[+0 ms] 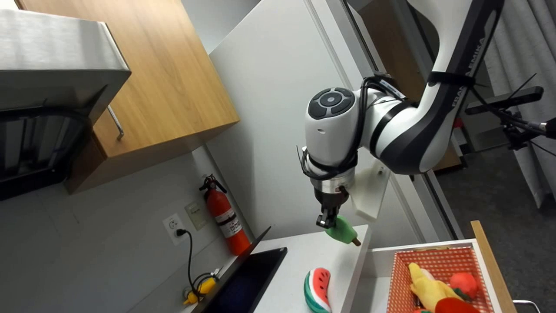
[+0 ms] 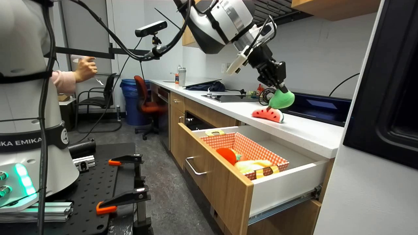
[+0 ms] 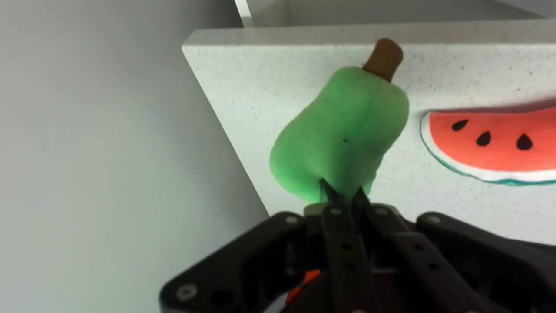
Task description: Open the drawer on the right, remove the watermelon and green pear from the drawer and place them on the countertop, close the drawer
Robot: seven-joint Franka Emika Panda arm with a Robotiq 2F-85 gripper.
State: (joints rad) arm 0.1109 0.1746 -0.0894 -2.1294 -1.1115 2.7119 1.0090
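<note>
When the wrist view is consulted, my gripper (image 3: 346, 195) is found clamped on the green pear (image 3: 343, 126): the jaws pinch the pear's rounded end, and the brown stem (image 3: 384, 60) points away from them. Both exterior views show the pear held in the air, tilted, with the stem lower than the grip. The watermelon slice (image 3: 499, 143) lies on the white countertop (image 3: 243, 87). In an exterior view, pear and slice overlap along the line of sight; the wrist view shows a gap between them.

The wrist view takes in only a strip of the drawer (image 2: 287, 186), along the upper edge; both exterior views show the drawer pulled out. An exterior view alone gives the red fire extinguisher (image 1: 226, 213). An exterior view alone gives two black clamps (image 2: 124, 198) with orange tips beside my base (image 2: 54, 169), and the blue bin (image 2: 130, 107) near the orange chair (image 2: 140, 89).

Containers are as follows. The drawer has white sides, a wooden front and a metal handle (image 2: 196, 167), and it holds the basket (image 2: 256, 150). The basket is red-and-white checked and holds, as read in an exterior view, one yellow fruit (image 1: 428, 289) and at least two red fruits (image 1: 464, 282), one of the red fruits being cut off by the frame edge.

Count: one pear, in my grip; one watermelon slice, on the countertop; one basket, in the drawer; two clamps.
</note>
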